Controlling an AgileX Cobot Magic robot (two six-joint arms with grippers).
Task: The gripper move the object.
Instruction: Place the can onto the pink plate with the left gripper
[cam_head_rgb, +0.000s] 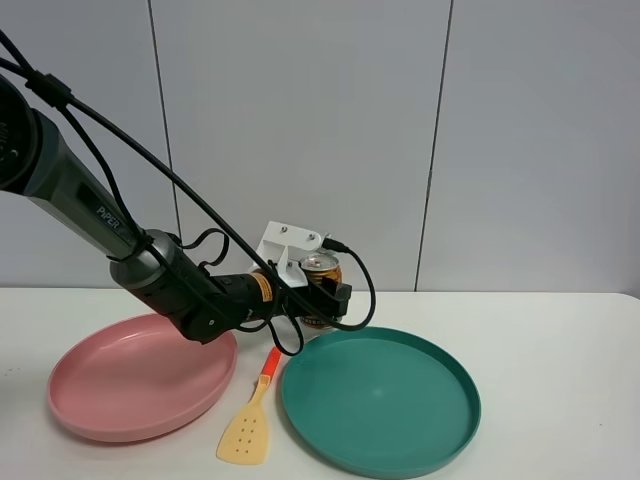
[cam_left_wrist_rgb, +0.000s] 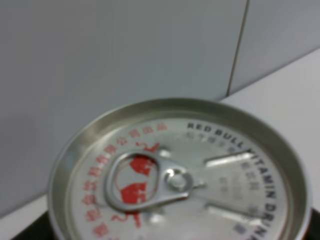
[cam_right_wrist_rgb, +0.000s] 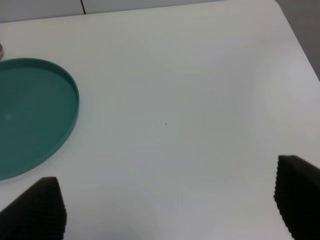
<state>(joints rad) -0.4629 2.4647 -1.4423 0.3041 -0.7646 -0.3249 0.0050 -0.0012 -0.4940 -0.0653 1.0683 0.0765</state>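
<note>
Red Bull can (cam_head_rgb: 320, 268) grasped by the left end effector (cam_head_rgb: 318, 297) just behind the teal plate (cam_head_rgb: 400, 405).

We see the gold can upright between the black jaws, which are clenched on its sides, near the back of the tabletop (cam_head_rgb: 560, 350); we cannot tell whether its base touches the surface. From the left wrist view we look obliquely down on its silver top and pull tab. A pink plate (cam_head_rgb: 140, 385) lies to the left, with a yellow spatula (cam_head_rgb: 245, 435) between the two plates. The right end effector (cam_right_wrist_rgb: 165, 210) hangs released, fingertips wide apart, over bare tabletop beside the teal plate.
</note>
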